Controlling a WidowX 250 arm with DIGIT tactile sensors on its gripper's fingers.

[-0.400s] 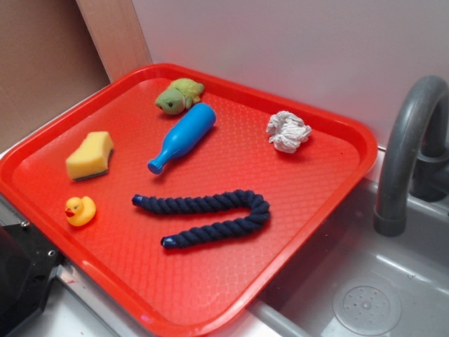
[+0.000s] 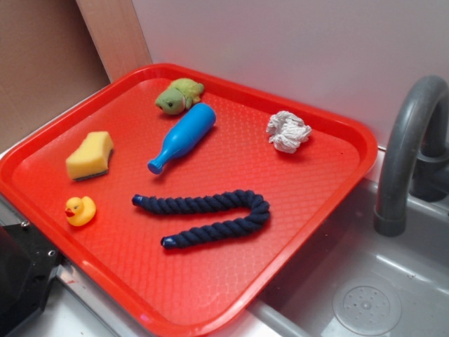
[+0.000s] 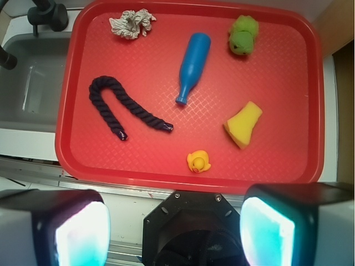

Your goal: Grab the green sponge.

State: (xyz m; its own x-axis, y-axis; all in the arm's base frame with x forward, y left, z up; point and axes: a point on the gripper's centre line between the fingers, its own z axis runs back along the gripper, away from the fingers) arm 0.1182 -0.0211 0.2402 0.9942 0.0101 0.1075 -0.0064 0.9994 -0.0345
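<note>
The green sponge (image 2: 90, 155), a yellow foam block with waisted sides and a thin dark layer underneath, lies at the left of the red tray (image 2: 302, 189). In the wrist view the sponge (image 3: 244, 124) sits right of centre on the tray (image 3: 283, 77). My gripper (image 3: 175, 221) is open and empty, its two pads wide apart, high above the robot base and the tray's near edge. The sponge lies well ahead of it, a little to the right. The gripper itself is out of the exterior view.
On the tray lie a yellow rubber duck (image 3: 198, 162), a blue bottle (image 3: 192, 66), a green plush turtle (image 3: 243, 33), a dark blue rope (image 3: 125, 108) and a white crumpled cloth (image 3: 132, 23). A grey sink with a faucet (image 2: 407, 154) adjoins the tray. The black robot base (image 2: 21, 281) stands beside it.
</note>
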